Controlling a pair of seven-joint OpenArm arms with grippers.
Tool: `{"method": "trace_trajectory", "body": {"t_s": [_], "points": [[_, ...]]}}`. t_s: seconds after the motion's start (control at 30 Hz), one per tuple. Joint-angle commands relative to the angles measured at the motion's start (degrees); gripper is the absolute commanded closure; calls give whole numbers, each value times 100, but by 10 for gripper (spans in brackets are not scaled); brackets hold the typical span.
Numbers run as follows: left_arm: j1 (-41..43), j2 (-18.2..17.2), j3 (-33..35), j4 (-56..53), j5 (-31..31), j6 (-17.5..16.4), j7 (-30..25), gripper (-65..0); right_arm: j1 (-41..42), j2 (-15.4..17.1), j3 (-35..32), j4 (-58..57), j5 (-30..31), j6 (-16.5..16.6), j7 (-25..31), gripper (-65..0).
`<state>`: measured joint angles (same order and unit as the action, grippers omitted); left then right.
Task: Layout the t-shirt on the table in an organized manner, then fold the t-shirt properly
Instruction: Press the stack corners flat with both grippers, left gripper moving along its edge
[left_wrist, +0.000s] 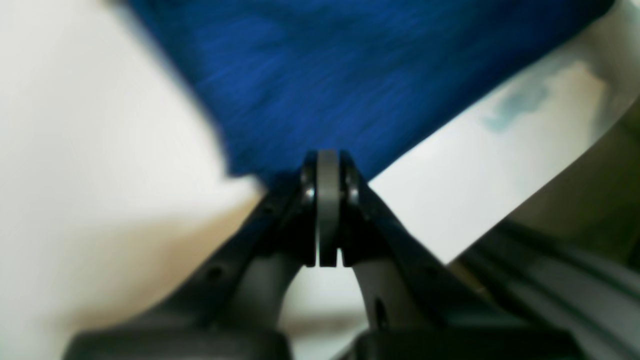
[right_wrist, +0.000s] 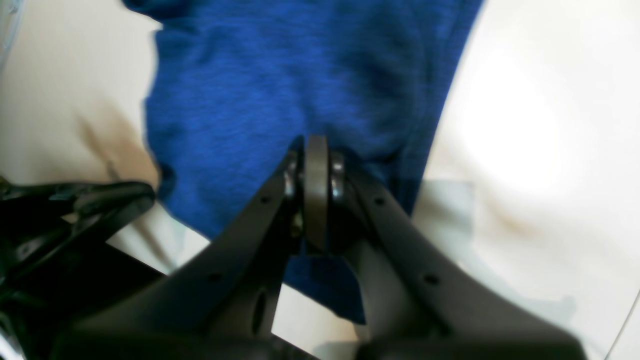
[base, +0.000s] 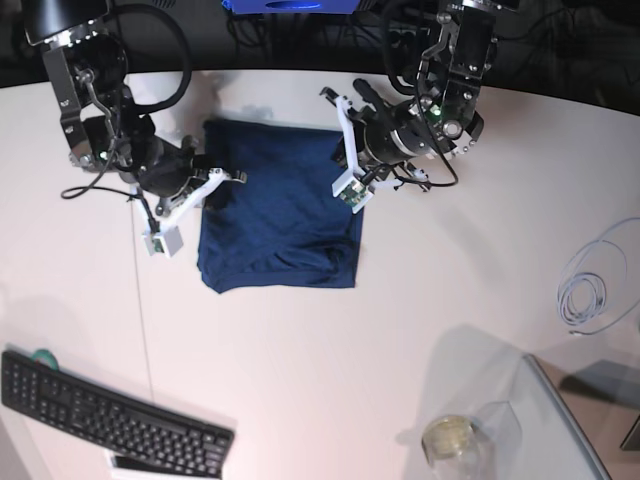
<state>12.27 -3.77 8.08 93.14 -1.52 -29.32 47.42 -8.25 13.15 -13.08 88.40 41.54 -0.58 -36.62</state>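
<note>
On the white table (base: 330, 330), near its far side, the t-shirt (base: 280, 215) lies partly folded, a bit longer from far to near, its rumpled edge toward the keyboard (base: 110, 415). Going left to right, the right gripper (base: 215, 183) pinches one side, then the left gripper (base: 357, 172) pinches the other. If one pulls harder, the cloth may bunch or slip out.

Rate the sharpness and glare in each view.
Left wrist: the t-shirt is streaked with motion blur. Right wrist: softer focus, with a bright glare patch on the table. Base: sharpest, evenly lit, with soft shadows under the arms.
</note>
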Motion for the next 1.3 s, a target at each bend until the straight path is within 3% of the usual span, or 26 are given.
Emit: {"method": "trace_trajectory", "body": {"t_s": [0.0, 0.3, 0.47, 0.67, 0.73, 0.87, 1.07, 1.27], "points": [[-27, -23, -21, -114, 16, 9, -105, 0, 109, 17, 3, 61, 70, 36, 71, 0], [201, -128, -82, -281, 7, 9, -342, 0, 900, 17, -41, -18, 70, 45, 71, 0], [404, -128, -91, 9, 7, 9, -324, 0, 1542, -9, -41, -853, 70, 62, 71, 0], [588, -120, -91, 545, 7, 9, -307, 0, 1656, -36, -59, -1135, 70, 71, 71, 0], [553, -93, -100, 571, -11, 62, -342, 0, 1665, -27, -331, -1152, 70, 71, 80, 0], [333, -14, -38, 343, -46, 510, -351, 0, 1788, -36, -551, -1205, 70, 71, 97, 0], [113, 47, -65, -396, 7, 545, -359, 0, 2298, -36, -560, -2146, 70, 71, 106, 0], [96, 47, -74, -739, 7, 545, -359, 0, 2473, 8, -560, -2814, 70, 71, 519, 0]]}}
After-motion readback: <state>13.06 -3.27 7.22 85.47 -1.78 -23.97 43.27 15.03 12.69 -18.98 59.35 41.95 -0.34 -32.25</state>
